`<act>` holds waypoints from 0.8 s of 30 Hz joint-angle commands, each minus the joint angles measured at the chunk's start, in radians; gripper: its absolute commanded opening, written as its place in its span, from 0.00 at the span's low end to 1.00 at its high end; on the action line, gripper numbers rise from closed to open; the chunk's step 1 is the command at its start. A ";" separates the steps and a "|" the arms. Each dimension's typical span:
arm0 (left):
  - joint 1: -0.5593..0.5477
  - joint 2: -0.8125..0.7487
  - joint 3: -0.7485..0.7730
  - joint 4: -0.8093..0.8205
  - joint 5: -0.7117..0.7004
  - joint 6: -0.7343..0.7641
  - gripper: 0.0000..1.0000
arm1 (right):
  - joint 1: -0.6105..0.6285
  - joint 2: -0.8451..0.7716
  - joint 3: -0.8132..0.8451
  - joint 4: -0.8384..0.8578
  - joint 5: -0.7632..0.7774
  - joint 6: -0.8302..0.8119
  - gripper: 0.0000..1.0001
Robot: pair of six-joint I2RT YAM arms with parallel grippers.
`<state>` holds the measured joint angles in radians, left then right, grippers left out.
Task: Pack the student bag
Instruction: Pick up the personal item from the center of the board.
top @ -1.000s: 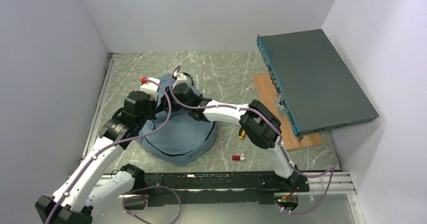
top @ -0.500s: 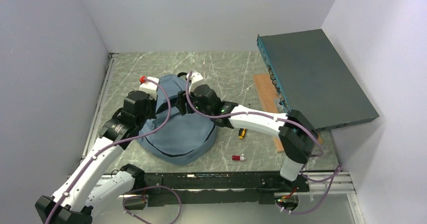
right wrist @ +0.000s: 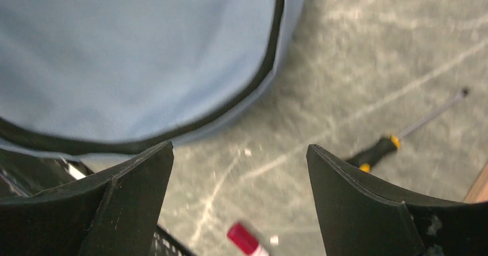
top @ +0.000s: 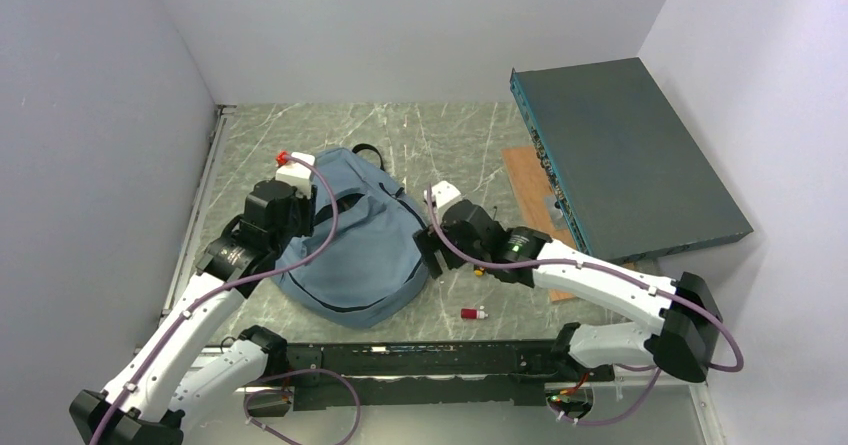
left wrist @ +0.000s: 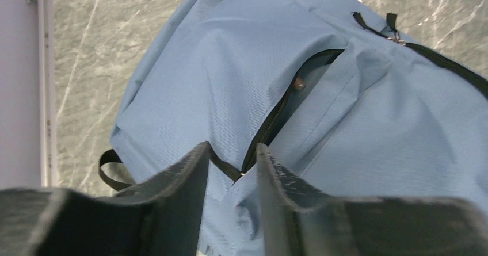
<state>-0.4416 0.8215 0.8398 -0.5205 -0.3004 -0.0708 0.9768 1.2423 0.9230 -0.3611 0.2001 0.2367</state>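
Observation:
The student bag (top: 355, 250), dusty blue with black zippers, lies slumped on the table left of centre. In the left wrist view its zipper (left wrist: 282, 109) gapes partly open. My left gripper (left wrist: 233, 149) hovers over the bag's top. Its jaws are a little apart, with a fold of blue fabric and a black strap (left wrist: 221, 165) showing in the gap. My right gripper (top: 428, 250) is at the bag's right edge, well above the table. In the right wrist view it (right wrist: 239, 152) stands wide open with nothing between the fingers.
A black-and-yellow screwdriver (right wrist: 377, 151) lies right of the bag. A small red-capped item (top: 473, 313) lies near the front rail. A dark teal flat box (top: 625, 160) leans at the right over a wooden board (top: 525, 180). Walls close in on both sides.
My right arm has pulled back from the top of the bag to its right edge, opening wide. My left jaws have parted from shut. The bag's top has sunk flatter.

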 commanded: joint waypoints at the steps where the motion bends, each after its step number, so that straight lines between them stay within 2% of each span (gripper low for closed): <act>1: 0.007 -0.022 0.027 0.026 0.024 -0.007 0.50 | -0.001 -0.064 -0.054 -0.212 -0.022 0.115 0.89; 3: 0.009 -0.024 0.026 0.030 0.024 -0.003 0.58 | 0.005 -0.077 -0.084 -0.238 -0.057 0.151 0.88; 7: 0.010 -0.028 0.019 0.039 0.027 0.000 0.67 | 0.033 -0.053 -0.098 -0.319 -0.069 0.192 0.88; 14: 0.014 -0.054 0.014 0.045 0.020 -0.003 0.71 | 0.156 0.054 -0.075 -0.424 -0.053 0.202 0.86; 17: 0.016 -0.064 0.017 0.045 0.033 -0.004 0.72 | 0.174 0.109 -0.074 -0.427 -0.055 0.190 0.85; 24: 0.017 -0.083 0.008 0.052 0.035 -0.004 0.74 | 0.201 0.222 -0.060 -0.421 -0.011 0.205 0.71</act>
<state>-0.4305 0.7570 0.8398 -0.5156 -0.2840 -0.0715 1.1633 1.4422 0.8288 -0.7673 0.1501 0.4221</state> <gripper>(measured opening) 0.734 0.749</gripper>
